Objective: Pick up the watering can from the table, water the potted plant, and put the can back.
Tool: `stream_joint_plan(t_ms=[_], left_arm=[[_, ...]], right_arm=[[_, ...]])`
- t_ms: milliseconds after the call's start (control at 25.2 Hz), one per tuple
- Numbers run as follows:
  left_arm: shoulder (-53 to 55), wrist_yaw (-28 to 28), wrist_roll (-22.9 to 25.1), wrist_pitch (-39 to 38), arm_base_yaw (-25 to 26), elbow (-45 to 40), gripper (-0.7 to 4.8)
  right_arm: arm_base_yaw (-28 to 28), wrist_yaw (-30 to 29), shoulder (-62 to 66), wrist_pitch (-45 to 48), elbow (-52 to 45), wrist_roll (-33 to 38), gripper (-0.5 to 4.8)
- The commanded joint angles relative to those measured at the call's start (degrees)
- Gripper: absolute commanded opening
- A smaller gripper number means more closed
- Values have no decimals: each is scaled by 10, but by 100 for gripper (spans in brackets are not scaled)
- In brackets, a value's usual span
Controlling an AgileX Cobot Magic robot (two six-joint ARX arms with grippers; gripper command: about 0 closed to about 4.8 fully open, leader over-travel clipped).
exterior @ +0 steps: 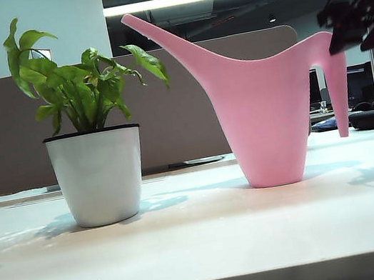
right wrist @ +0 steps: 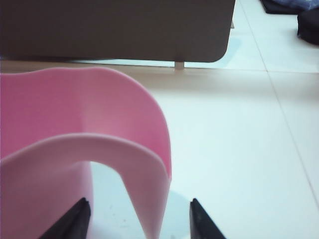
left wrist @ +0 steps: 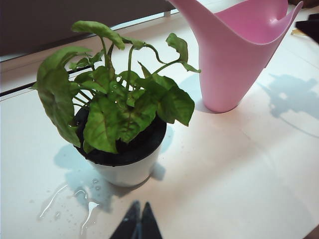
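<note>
Right wrist view looks down past the right hand (right wrist: pixel 134 219), whose two dark fingertips (right wrist: pixel 75 219) stand apart on either side of the arched handle of the watering can (right wrist: pixel 75 129); the jaws are spread wide and do not press the handle, though contact at the very edge of the picture cannot be judged. This view shows the handle as a smooth, thin pink band curving over like a hook, with the pale table (right wrist: pixel 239 149) below it.

Left wrist view shows the left hand (left wrist: pixel 138 224) as two dark fingertips brought together to a narrow point with nothing between them, hanging above the table (left wrist: pixel 239 179) just short of the potted plant (left wrist: pixel 119 114). Only here can one look into the pot: dark soil fills it under glossy, pointed green leaves, and small puddles of water (left wrist: pixel 75 199) lie on the table beside its white wall. The open mouth of the watering can (left wrist: pixel 239 55) shows too, but whether it holds water cannot be told.

Exterior view gives the profiles: the watering can (exterior: pixel 262 112) stands upright on the table (exterior: pixel 206 245) right of the potted plant (exterior: pixel 96 156), apart from it, its long slender spout rising over the leaves. The right hand (exterior: pixel 361 15) hovers dark above the handle.
</note>
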Motion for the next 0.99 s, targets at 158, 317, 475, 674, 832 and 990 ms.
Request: stream_joint_plan(t_ms=[158, 317, 475, 674, 832, 990], left_arm=[[-1, -5, 2, 40, 0, 3, -6], [-1, -53, -17, 92, 0, -11, -5], [-4, -64, -42, 130, 0, -61, -6], [-54, -64, -82, 227, 0, -166, -6], [-116, -64, -92, 294, 0, -209, -5], [-152, -105, -90, 284, 1, -226, -3]], right_arm=[[3, -6, -173, -130, 2, 12, 95], [11, -74, -268, -198, 2, 35, 38], [11, -76, -361, -247, 1, 39, -2], [11, -52, -459, -325, -1, 36, -2], [10, -49, -502, -320, -33, 7, -2], [10, -50, -535, -299, -92, 10, -1]])
